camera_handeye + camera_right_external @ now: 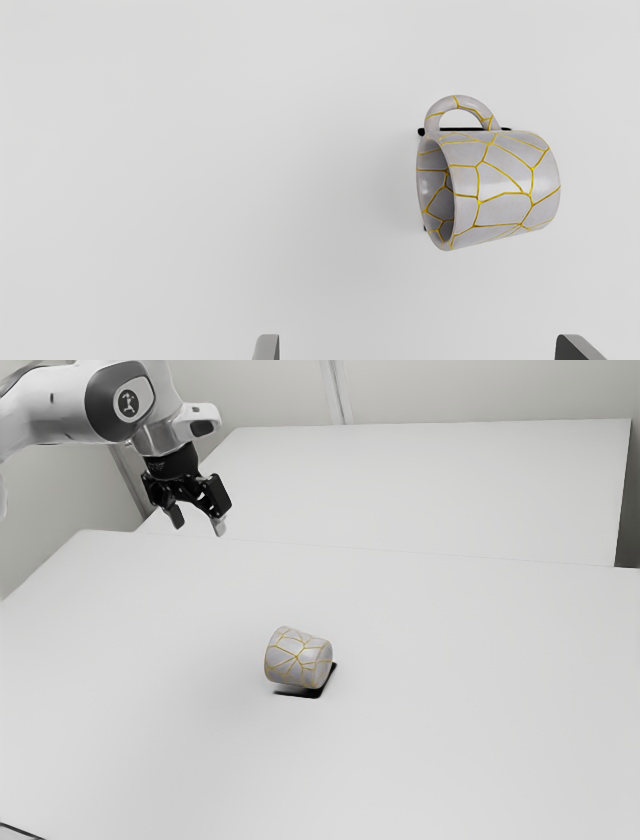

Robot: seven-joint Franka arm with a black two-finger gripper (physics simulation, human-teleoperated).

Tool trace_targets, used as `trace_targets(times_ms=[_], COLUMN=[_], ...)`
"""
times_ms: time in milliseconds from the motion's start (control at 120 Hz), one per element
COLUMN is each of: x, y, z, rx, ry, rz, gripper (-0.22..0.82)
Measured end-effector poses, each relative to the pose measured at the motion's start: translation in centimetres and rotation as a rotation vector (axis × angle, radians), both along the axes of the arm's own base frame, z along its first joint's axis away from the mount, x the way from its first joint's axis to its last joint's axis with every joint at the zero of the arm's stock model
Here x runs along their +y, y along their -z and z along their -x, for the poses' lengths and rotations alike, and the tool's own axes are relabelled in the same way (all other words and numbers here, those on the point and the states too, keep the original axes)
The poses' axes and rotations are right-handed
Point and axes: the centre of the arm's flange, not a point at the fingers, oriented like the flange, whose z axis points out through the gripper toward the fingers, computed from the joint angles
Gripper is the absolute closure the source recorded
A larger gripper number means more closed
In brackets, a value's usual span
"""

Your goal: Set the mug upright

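Gold-veined mug [298, 658] lies sideways, near the middle of the worktop [460, 700]; the parted claw [199, 527], closing off-centre, could roll it.

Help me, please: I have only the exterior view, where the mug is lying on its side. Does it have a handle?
Observer: Yes, in the wrist view a looped handle stands out from the side of the mug.
Operator: Thank you. Can you look into the mug from there?
Observer: Yes, partly; through the opening, yellow lines are visible on the inside wall.
Operator: And the handle, is it nearer to the opening or to the base?
Observer: Nearer to the opening.
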Motion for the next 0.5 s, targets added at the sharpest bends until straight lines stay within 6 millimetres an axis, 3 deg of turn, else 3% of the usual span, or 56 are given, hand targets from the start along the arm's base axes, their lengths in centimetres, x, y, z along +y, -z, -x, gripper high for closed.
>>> trace_targets(times_ms=[358,500], x=[0.02,0.64], y=[0.2,0.39], z=[-0.03,-0.02], rx=[0.004,0.008], ry=[0.006,-0.022], rz=[0.003,0.096], gripper=[0.0,0.0])
